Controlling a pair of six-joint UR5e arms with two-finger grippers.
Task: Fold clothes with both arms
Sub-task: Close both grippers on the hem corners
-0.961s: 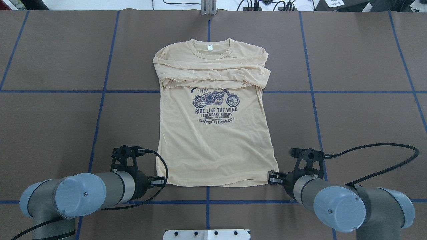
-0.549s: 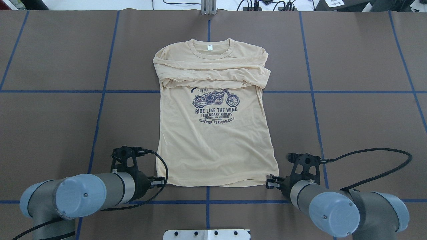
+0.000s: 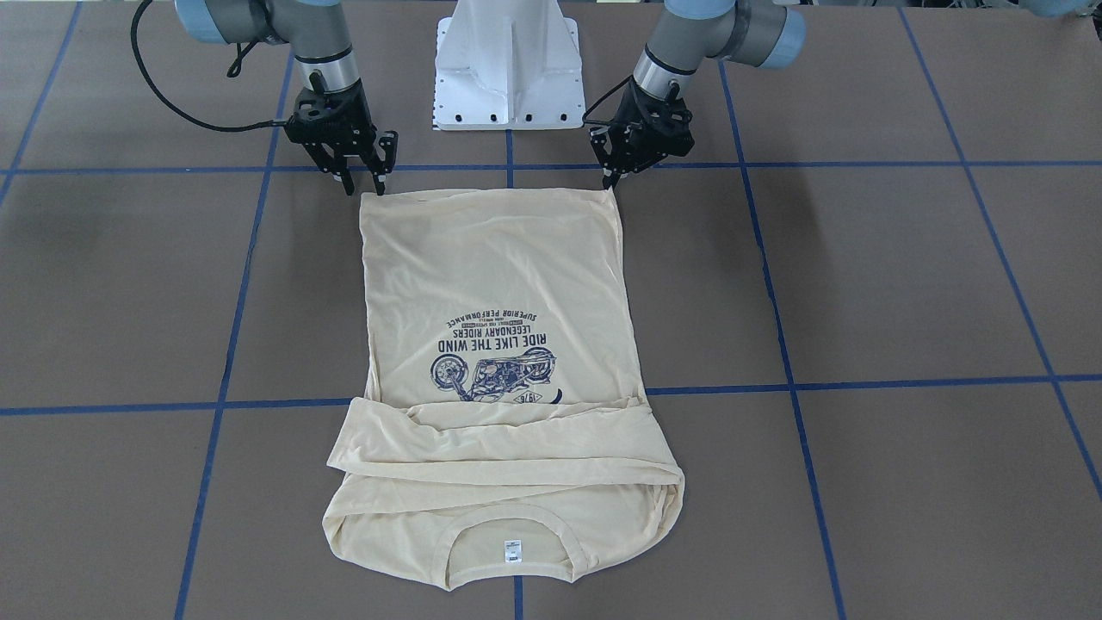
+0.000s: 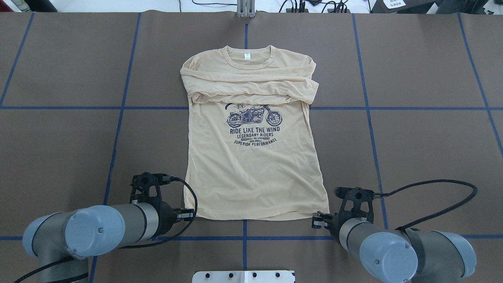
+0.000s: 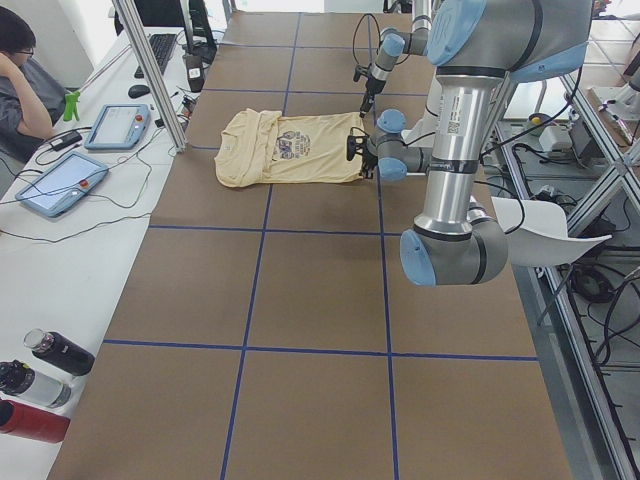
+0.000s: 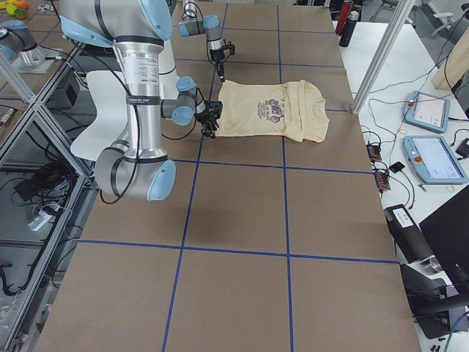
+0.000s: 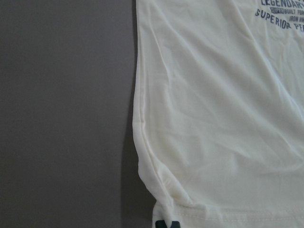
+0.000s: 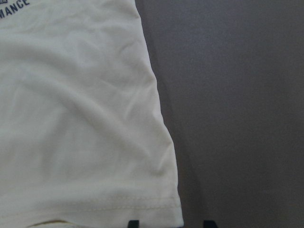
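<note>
Shirt [image 4: 251, 177]: left gripper [image 4: 188, 215] jaws clenched on hem corner; right gripper [image 4: 316, 221] jaws released astride other corner. Clench squarely, lift level.

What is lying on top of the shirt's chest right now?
Both long sleeves are folded across the shirt, one overlapping the other. They cover the upper edge of the motorcycle print; whatever lies beneath them cannot be seen.

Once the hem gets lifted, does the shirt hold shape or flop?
Likely floppy: the shirt lies flat with soft wrinkles. Thin cloth, so probably light. The sleeves, folded loosely across the chest, may slip if the hem swings fast.
</note>
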